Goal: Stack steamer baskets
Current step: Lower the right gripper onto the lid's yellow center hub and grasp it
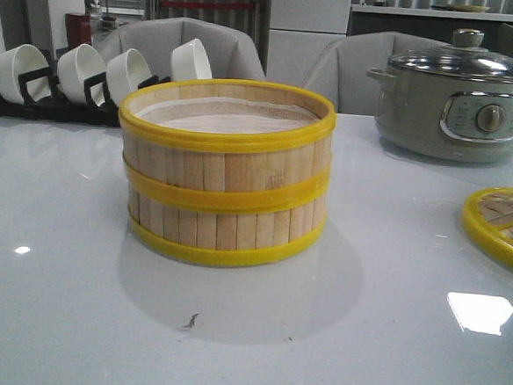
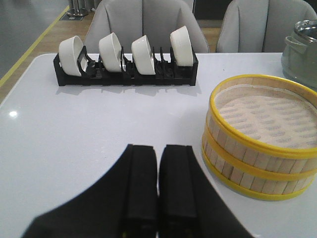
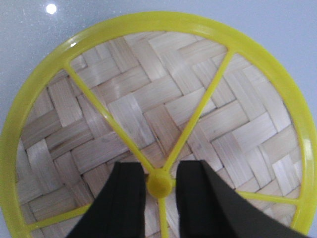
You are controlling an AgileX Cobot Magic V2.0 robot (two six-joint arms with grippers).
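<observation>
Front view: baskets (image 1: 223,173) stacked, one atop the other, centre of frame on table (image 1: 76,259); lid (image 1: 503,227) at right edge, cut off; only a sliver of right arm visible.

Left wrist view: left gripper (image 2: 158,186) clenched, empty, bottom centre — baskets to its right, apart; bowl rack (image 2: 126,74) upper left.

Right wrist view: right gripper (image 3: 160,191) parted, straddling knob (image 3: 159,184) of lid — contact hard to judge; fingertips in view; baskets out of frame.

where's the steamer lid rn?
The flat woven-bamboo lid with yellow rim lies at the table's right edge in the front view, before the grey electric pot, under the right pincer.
</observation>
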